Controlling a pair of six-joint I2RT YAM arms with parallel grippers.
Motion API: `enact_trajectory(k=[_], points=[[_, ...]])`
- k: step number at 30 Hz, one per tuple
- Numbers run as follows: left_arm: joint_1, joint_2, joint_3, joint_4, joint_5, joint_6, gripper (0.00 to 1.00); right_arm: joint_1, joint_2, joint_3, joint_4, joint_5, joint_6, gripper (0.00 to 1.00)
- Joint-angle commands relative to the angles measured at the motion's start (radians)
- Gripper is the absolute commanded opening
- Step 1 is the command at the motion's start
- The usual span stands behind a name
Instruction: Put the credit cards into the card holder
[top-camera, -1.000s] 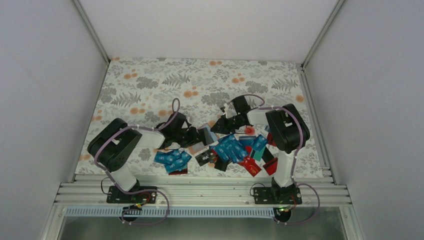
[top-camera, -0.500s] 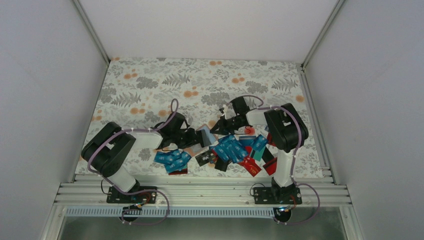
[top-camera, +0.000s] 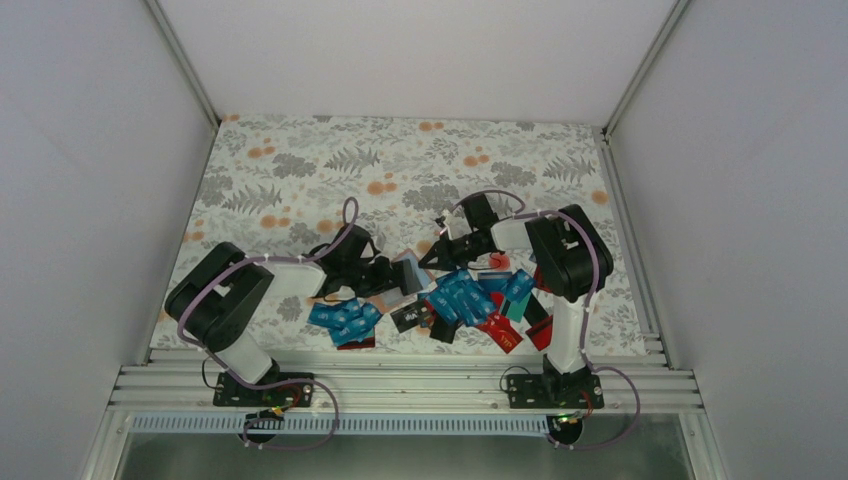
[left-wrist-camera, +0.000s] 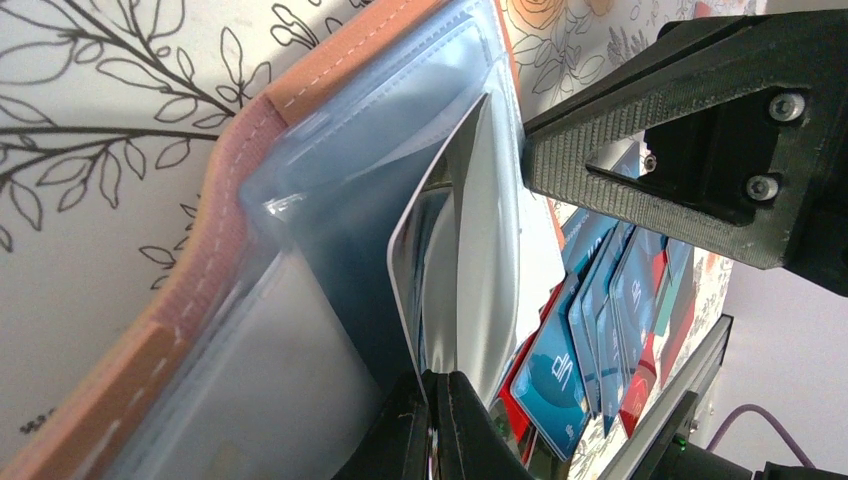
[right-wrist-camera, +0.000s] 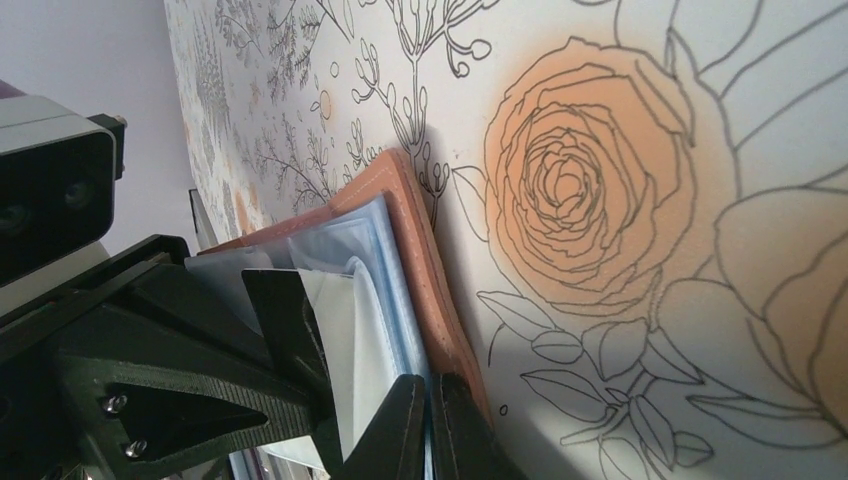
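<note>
The right jaws, a crack apart a second ago, have now closed. In the right wrist view they sit clenched at the near rim of the holder (right-wrist-camera: 420, 220), apparently nipping one of its clear leaves (right-wrist-camera: 345, 300). The arms themselves have barely shifted in the top view. The left jaws stay clenched on a card, low in the left wrist view. We take this to mean that the right arm now has the holder and can spread a pocket. A card is already being held at the holder, so the filling itself is under way.

The holder (top-camera: 408, 272) lies on the tabletop (top-camera: 300, 170) between the two arms, just behind the cards (top-camera: 470, 295). It is open. Its tan-pink stitched cover (left-wrist-camera: 250, 130) lies flat on the floral print, and the leaves (left-wrist-camera: 340, 200) fan upward, glossy and limp. Something dark shows behind one leaf, but we cannot tell whether it is a card. Blue, teal and red cards (left-wrist-camera: 600, 300) lie just beyond.
</note>
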Motion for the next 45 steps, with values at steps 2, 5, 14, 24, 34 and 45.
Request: enact_trajectory(k=[2,5,14,24,34,45], points=[[0.031,0.064,0.050,-0.038,-0.025,0.071,0.02,0.030,0.020,-0.042,-0.030,0.117,0.062,0.04],[0.056,0.095,0.115,-0.084,-0.016,0.122,0.02,0.024,0.000,-0.049,0.018,0.173,0.146,0.04],[0.117,0.206,0.277,-0.237,0.057,0.259,0.02,-0.001,0.016,-0.061,0.135,0.227,0.299,0.04],[0.132,0.118,0.213,-0.369,0.047,0.350,0.03,-0.012,0.012,-0.103,0.164,0.235,0.309,0.04],[0.150,0.135,0.206,-0.405,0.114,0.365,0.02,-0.012,0.015,-0.113,0.174,0.230,0.302,0.04],[0.158,0.245,0.285,-0.404,0.216,0.395,0.02,-0.012,0.018,-0.111,0.183,0.223,0.304,0.04]])
